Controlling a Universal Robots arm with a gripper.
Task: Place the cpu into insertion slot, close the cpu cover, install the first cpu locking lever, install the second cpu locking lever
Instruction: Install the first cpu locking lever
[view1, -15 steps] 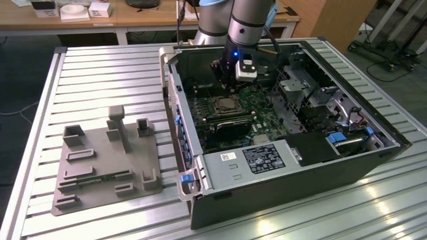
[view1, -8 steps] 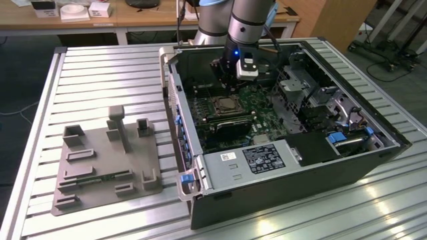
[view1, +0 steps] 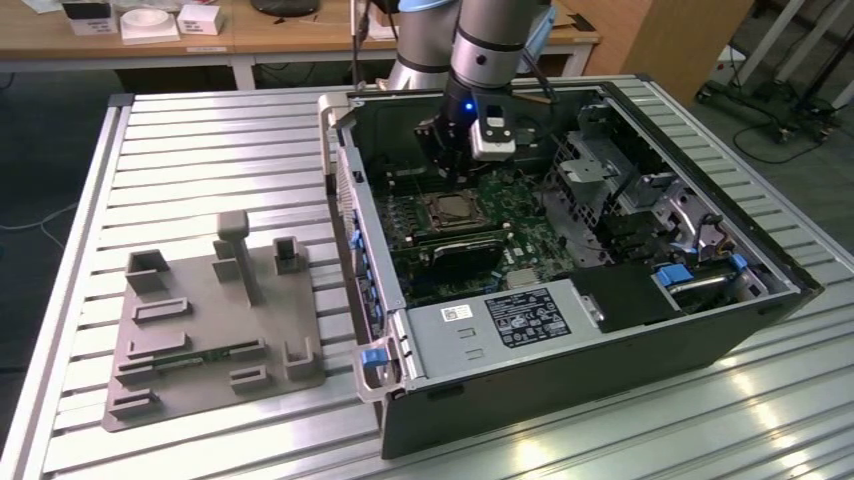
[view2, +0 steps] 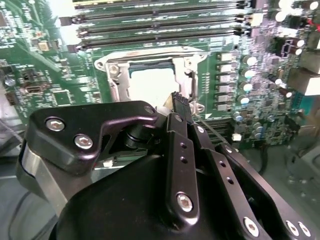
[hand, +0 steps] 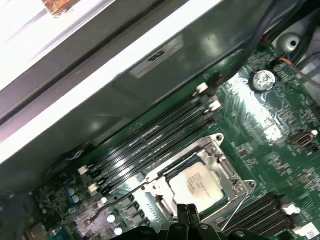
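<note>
I see the cpu (hand: 197, 182) seated, the cpu cover (hand: 228, 166) down over it; the 2 locking levers (hand: 234, 213) look unlatched to me. My gripper (hand: 187, 210) hovers just beside, pinched narrow, empty.

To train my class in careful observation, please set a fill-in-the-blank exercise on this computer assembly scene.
The cpu lies in the insertion ____.
The tool hangs near the thin silvery frame around the chip, the cpu ____.
The computer case stands on a slatted metal ____.
In the exterior view, the grey fixture lies to that view's ____ of the case.
Missing words: slot; cover; table; left.
</note>
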